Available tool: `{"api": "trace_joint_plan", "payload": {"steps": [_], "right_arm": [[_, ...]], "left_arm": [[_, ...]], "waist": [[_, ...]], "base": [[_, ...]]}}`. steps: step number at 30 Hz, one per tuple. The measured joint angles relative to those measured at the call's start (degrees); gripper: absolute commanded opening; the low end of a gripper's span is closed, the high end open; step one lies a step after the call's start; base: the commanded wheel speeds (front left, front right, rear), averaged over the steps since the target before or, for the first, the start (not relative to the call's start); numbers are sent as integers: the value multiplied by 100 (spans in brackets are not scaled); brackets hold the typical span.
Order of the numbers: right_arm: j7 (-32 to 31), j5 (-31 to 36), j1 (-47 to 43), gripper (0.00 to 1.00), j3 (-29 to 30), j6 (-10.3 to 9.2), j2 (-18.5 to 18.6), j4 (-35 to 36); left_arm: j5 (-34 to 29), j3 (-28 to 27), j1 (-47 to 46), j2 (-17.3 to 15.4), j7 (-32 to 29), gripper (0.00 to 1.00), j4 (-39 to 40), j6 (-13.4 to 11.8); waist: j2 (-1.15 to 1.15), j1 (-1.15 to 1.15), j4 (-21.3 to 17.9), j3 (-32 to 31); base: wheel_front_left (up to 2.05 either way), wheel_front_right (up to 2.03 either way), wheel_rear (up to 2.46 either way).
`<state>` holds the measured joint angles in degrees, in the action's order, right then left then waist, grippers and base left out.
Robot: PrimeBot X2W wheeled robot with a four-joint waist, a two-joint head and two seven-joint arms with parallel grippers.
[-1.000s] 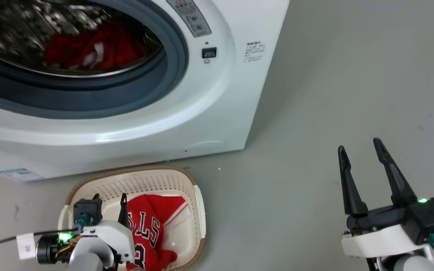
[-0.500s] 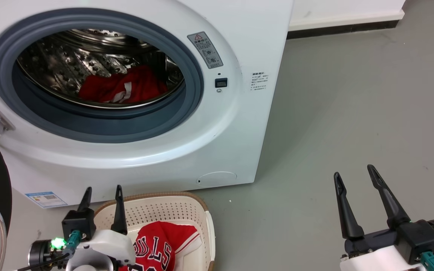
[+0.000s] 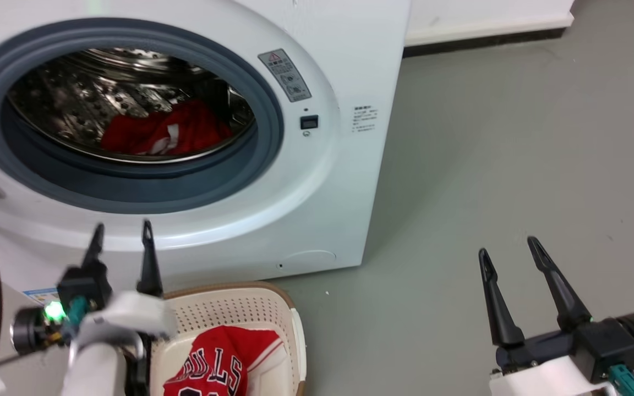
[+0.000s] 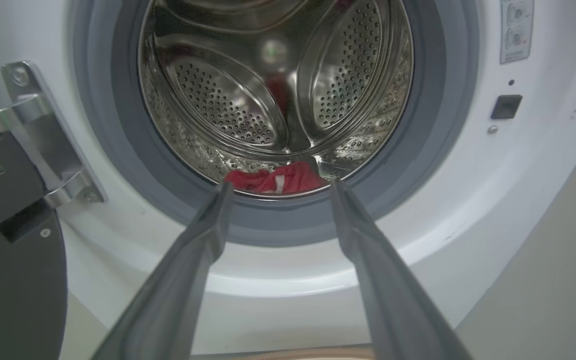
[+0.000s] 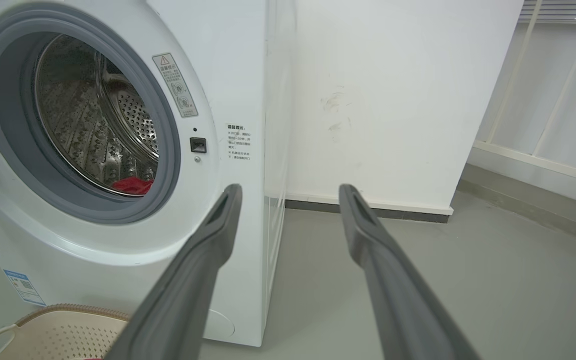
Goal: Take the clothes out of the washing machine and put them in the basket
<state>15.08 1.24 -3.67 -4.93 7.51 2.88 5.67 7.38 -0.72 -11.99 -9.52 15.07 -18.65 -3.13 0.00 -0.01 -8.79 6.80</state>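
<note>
Your left gripper (image 3: 121,231), before the washing machine (image 3: 344,187), and your right gripper (image 3: 507,247) both have jaws wide apart, holding nothing.

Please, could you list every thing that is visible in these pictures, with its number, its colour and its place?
washing machine: one, white with a grey rubber rim, in front of the robot.
door: one, black frame, swung open at the left of the opening.
clothes in the drum: one heap, red with white trim, at the drum's bottom.
basket: one, cream with a brown rim, before the machine.
jersey: one, red with black-and-white lettering, lying in the basket.
floor: grey, under everything.
wall: white, behind the machine.
left tool: one, dark fingers, open and empty, pointing at the opening.
right tool: one, dark fingers, open and empty, over bare floor right of the machine.
</note>
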Motion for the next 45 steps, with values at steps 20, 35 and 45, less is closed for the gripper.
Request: {"api": "trace_joint_plan", "payload": {"steps": [20,35,45], "right_arm": [[0,-392,1154,100,-358,0,2,342],[0,-878,1794,100,-275,0,1,664],[0,-1237,1980,100,-164,0,1,836]], "left_arm": [[-277,194,-4184,-1339,-884,100,-2503,666],[-412,881,-6804,-2026,-3083,100,-3390,1021],[67,2082,-8214,-2241,-5532,100,-3697,1051]], "waist": [[0,2,-555,1731],[0,2,-983,3365],[0,2,-1253,4119]], "base": [[0,0,0],[0,0,0],[0,0,0]]}}
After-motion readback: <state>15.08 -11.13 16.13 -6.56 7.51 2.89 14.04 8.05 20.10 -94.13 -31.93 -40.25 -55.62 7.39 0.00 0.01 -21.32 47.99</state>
